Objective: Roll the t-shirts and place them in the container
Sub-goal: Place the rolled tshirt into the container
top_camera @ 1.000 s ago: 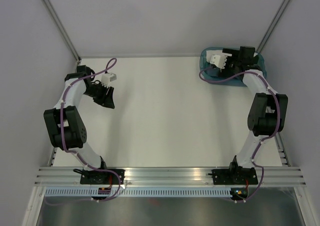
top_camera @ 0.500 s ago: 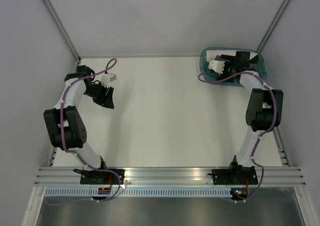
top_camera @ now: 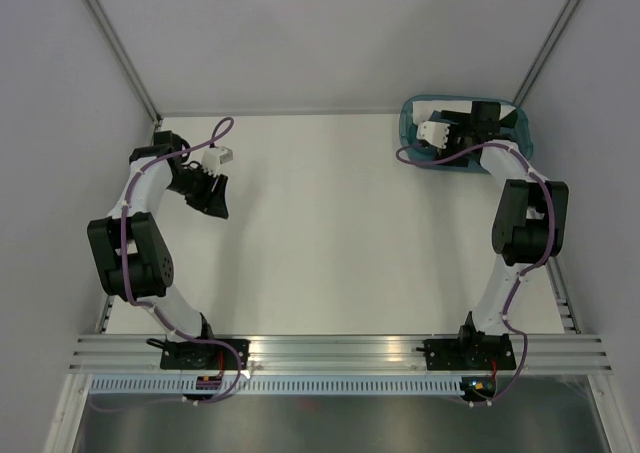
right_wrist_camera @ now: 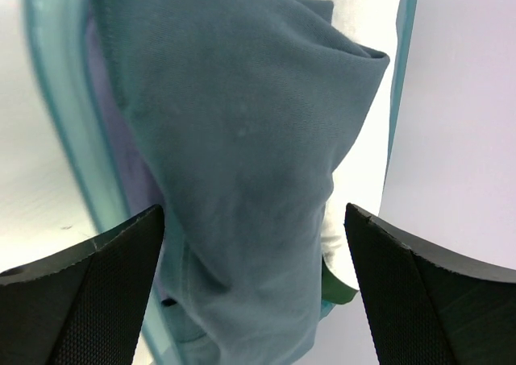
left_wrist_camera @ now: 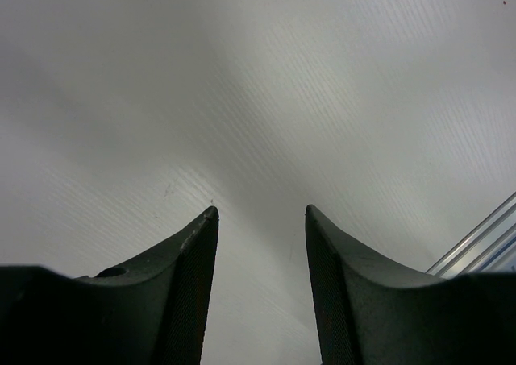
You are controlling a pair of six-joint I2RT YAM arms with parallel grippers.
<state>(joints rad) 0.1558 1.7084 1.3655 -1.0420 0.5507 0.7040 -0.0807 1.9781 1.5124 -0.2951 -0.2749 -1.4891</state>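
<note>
- Right hand (right_wrist_camera: pixel 251 212) spread wide, pinching nothing, hanging over the teal translucent plastic basket (right_wrist_camera: pixel 52 123).
- Dusty slate-blue cotton t-shirt (right_wrist_camera: pixel 242 115) lies bunched in the basket, straight ahead between this hand's fingers; white fabric (right_wrist_camera: pixel 347 10) sits beyond it.
- Left hand (left_wrist_camera: pixel 261 209) partly spread, holding nothing, over the white bench (left_wrist_camera: pixel 242 75).

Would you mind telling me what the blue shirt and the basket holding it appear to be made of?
The blue shirt looks like soft, matte knit fabric, probably cotton: it drapes in loose folds without any shine. The basket looks like smooth, translucent teal plastic: its thin wall holds a firm curve and lets light through.
</note>
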